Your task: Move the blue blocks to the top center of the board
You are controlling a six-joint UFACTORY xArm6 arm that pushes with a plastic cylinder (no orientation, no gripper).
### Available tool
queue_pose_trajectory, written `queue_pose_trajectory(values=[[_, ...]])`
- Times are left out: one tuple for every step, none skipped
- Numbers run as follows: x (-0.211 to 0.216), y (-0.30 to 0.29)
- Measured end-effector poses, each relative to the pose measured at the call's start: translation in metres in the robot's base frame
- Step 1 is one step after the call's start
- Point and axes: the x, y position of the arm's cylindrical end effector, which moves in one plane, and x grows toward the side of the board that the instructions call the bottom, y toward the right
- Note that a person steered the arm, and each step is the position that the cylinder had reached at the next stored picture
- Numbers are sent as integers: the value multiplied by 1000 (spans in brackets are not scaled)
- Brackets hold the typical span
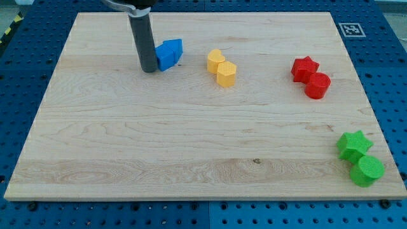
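Camera view: my tip point(150, 70) touches the left side of the blue blocks point(169, 53) on the board point(127, 140); no jaws fitted, no containers.

The worktop point(191, 140) is showing pale, smooth wood with a fine lengthwise grain and a matt finish. The blue blocks point(168, 54), yellow blocks point(221, 67), red blocks point(311, 77) and green blocks point(360, 159) are looking like matt plastic. The rod point(142, 38) is gleaming faintly, dark and smooth.
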Motion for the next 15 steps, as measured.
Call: queue_pose_trajectory(values=[[-9,5],[-4,33],[-1,53],[-1,53],[-4,53],[-9,53],[-15,53],[-30,53],[-54,53],[-79,53],[-104,53],[-122,53],[-125,53],[-125,52],[-114,40]])
